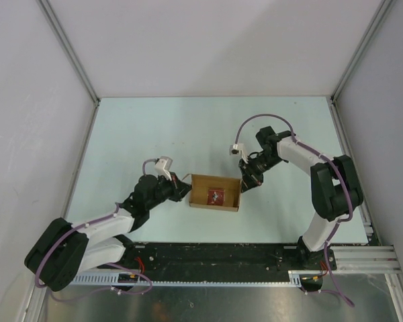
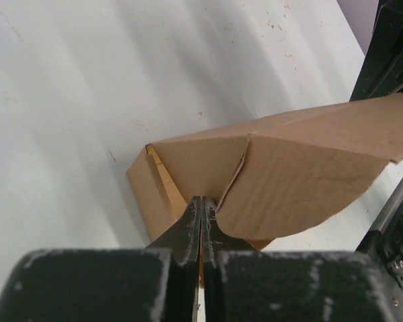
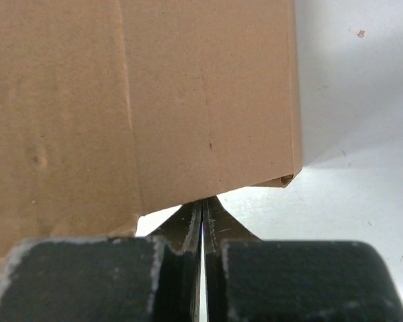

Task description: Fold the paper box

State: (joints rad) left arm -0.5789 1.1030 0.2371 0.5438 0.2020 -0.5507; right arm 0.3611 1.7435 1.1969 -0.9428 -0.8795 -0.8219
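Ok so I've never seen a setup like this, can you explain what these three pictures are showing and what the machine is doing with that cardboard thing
These are two robot arms bolted to the near edge of a pale table. The overhead picture comes from a fixed camera above and behind them. The other two come from a camera on each wrist, looking along the fingers.

In the middle sits the paper box, brown cardboard, partly formed, open on top, with a small red packet inside.

The left end effector is at the box's left end, its fingers closed at a cardboard flap. The right end effector is shut at the right end, against the box wall. Whether either one actually pinches cardboard isn't clear.
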